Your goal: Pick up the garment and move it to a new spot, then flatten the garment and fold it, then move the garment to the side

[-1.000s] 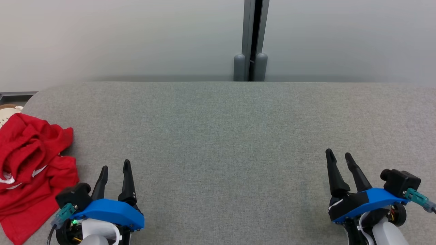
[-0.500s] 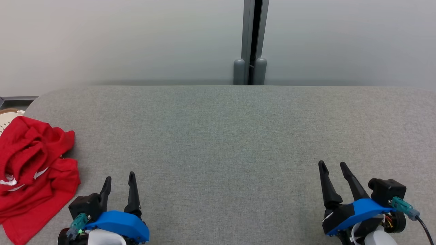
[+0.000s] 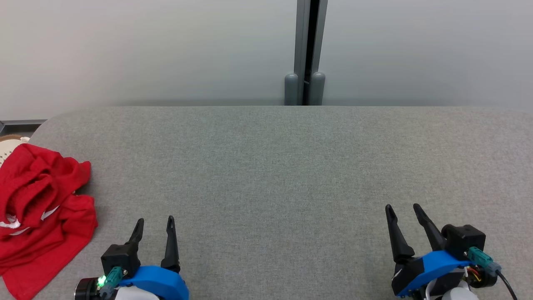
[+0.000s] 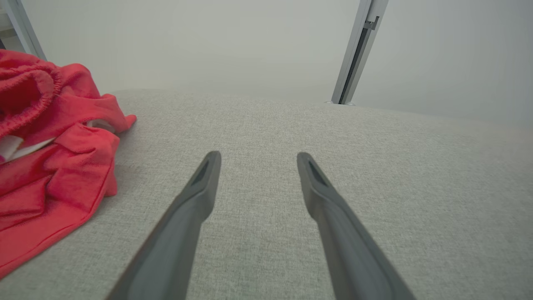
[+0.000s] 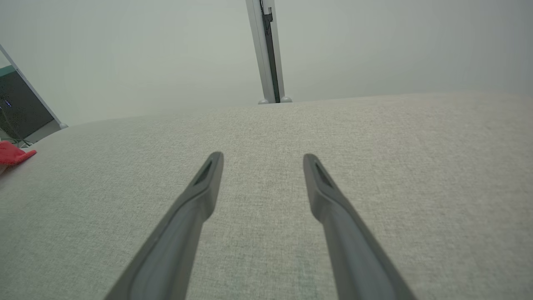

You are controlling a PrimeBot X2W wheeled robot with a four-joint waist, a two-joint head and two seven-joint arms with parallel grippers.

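The red garment (image 3: 39, 208) lies crumpled in a heap at the far left edge of the grey table (image 3: 266, 166), with a bit of white showing among its folds. Part of it runs out of the head view on the left. Its lower part lies flatter than the bunched upper part.

The left end effector (image 3: 155, 219) hovers low at the near edge of the table, just to the right of the garment and not touching it. Its two dark fingers (image 3: 170, 237) are spread apart, with nothing between them, and point away from the robot. In the left wrist view the garment (image 4: 54, 166) sits to the left of the spread fingers, clear of them, and bare grey fabric shows in the gap.

The right end effector (image 3: 402, 206) is well apart from the garment, over the near right part of the table. Its fingers are spread too and hold nothing. In the right wrist view only a small red corner of the garment (image 5: 12, 154) shows at the far left edge.

Behind the table stands a pale wall (image 3: 125, 50) with a grey upright post (image 3: 306, 50) in the middle.
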